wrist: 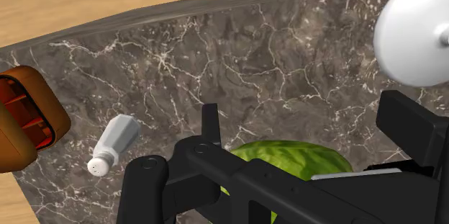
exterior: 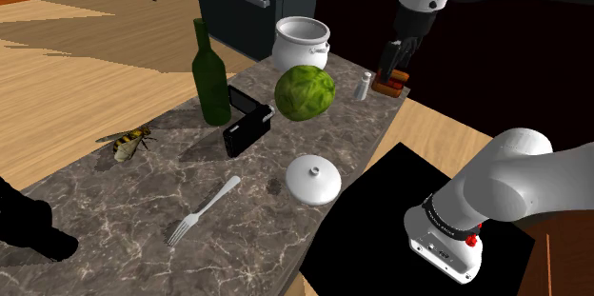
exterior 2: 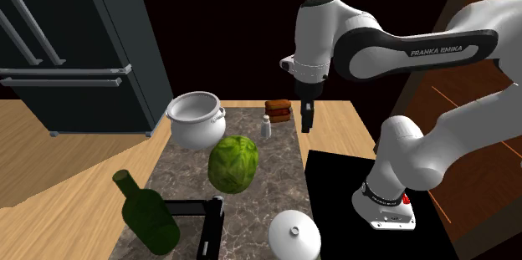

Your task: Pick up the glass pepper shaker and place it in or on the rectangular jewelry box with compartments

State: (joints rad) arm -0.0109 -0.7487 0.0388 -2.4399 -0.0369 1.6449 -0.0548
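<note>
Approach step, judging by layout: pincer (exterior: pixel 392 68) hanging above far end of marble bench (exterior: pixel 143 199), fingers apart, gripping nothing. Pale pepper shaker (exterior: pixel 363 85) standing in upper right of shoulder view, just left of brown jewelry box (exterior: pixel 398 83) with red compartments, near big green cabbage (exterior: pixel 305 92). Best to shift pincer leftward off box, centre over shaker's cap, descend straight, close on body below cap. Keep clear of box rim and cabbage; lift fully before crossing over.

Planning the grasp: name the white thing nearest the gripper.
The shaker, small and slim, beside the brown box; the pot and lid sit farther from the gripper.
</note>
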